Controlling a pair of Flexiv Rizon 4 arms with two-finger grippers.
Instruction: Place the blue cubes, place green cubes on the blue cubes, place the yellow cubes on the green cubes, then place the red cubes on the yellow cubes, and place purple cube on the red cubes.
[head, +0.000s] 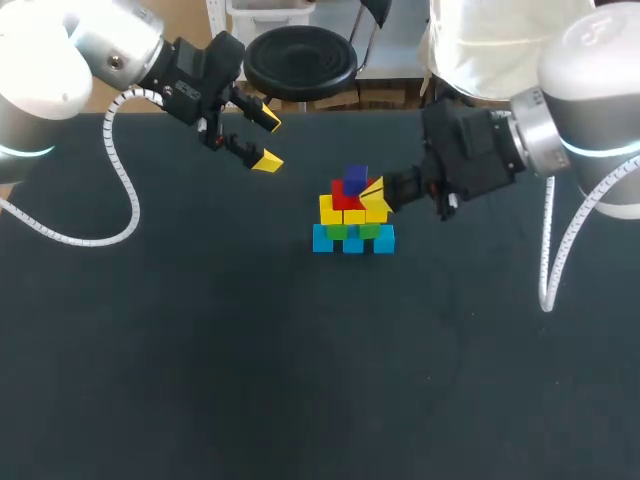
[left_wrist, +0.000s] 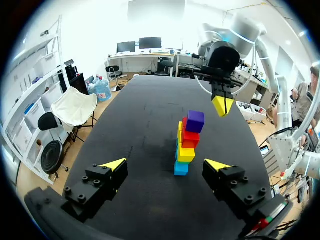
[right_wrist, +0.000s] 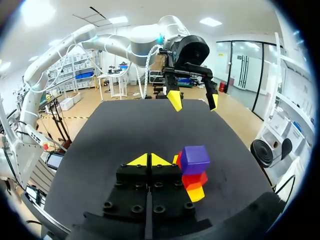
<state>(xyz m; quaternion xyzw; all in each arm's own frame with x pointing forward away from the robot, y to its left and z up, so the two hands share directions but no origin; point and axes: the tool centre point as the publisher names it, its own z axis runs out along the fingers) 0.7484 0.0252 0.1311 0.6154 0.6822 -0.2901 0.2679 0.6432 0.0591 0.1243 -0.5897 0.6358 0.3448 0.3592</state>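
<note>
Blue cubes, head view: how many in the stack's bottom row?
3, side by side in the bottom row: left blue cube, middle blue cube, right blue cube. Others may sit hidden behind them.

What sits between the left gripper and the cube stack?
Nothing: in the left wrist view, only bare black table lies between the open left gripper and the cube stack.

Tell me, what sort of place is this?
Probably a robotics lab or test bench: a left gripper and a right gripper, both with yellow tips, hang over a black table, where a small tower of coloured cubes stands.
</note>
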